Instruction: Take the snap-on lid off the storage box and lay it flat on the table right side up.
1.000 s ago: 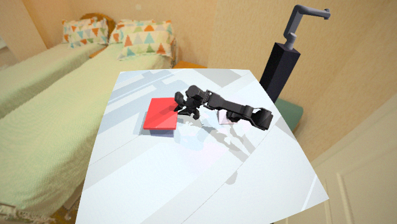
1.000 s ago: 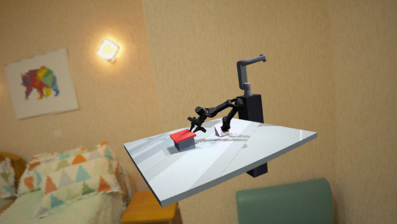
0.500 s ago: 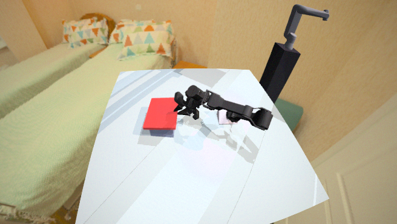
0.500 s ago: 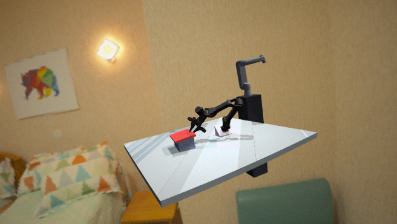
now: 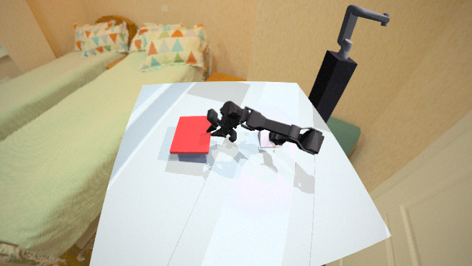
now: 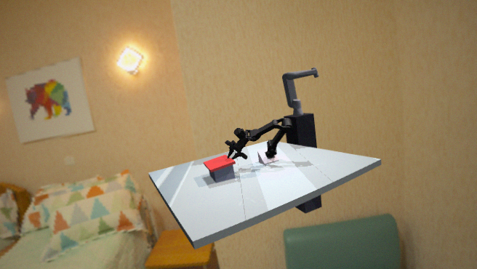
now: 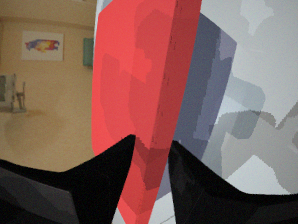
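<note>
The red lid (image 5: 191,134) (image 6: 219,163) (image 7: 135,70) covers the top of the blue-grey storage box (image 5: 192,158) (image 6: 222,174) (image 7: 202,75) and overhangs its sides. I cannot tell whether there is a small gap between lid and box. The box stands on the table (image 5: 252,234) (image 6: 291,185). My black gripper (image 5: 209,133) (image 6: 228,158) (image 7: 153,141) is shut on the lid's edge on the side facing the arm's base, with one finger over the top and one under the overhang. The lid's underside and the box's inside are hidden.
A pale block (image 5: 265,142) (image 6: 262,158) is at the foot of my arm, to the right of the box. A black pedestal (image 5: 332,83) (image 6: 305,131) with a grey arm (image 5: 347,26) (image 6: 289,91) stands behind the table's edge.
</note>
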### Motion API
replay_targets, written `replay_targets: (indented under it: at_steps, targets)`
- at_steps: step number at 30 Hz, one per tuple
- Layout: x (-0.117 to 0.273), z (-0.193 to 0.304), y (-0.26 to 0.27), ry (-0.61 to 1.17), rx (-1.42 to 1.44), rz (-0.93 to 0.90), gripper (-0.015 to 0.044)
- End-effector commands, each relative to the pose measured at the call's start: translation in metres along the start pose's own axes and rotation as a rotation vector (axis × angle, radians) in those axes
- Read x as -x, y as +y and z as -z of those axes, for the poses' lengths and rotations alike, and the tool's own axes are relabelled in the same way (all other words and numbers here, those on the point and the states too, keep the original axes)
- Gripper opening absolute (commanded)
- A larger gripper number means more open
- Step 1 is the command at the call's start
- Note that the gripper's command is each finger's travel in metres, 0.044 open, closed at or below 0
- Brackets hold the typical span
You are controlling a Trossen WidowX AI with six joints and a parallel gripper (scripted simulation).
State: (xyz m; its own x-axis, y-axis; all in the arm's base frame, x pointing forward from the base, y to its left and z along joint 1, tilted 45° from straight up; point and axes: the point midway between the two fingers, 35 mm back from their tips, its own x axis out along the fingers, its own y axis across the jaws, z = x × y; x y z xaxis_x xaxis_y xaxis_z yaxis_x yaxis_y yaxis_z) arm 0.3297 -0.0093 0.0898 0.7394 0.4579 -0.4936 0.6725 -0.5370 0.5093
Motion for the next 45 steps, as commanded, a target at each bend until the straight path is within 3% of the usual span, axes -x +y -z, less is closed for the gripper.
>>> replay_targets:
  at_steps: [1,45]
  targets:
    - [0.000,0.000,0.001,-0.001,-0.001,-0.002,0.0000]
    - [0.021,0.000,0.038,-0.004,-0.001,-0.003,0.0000]
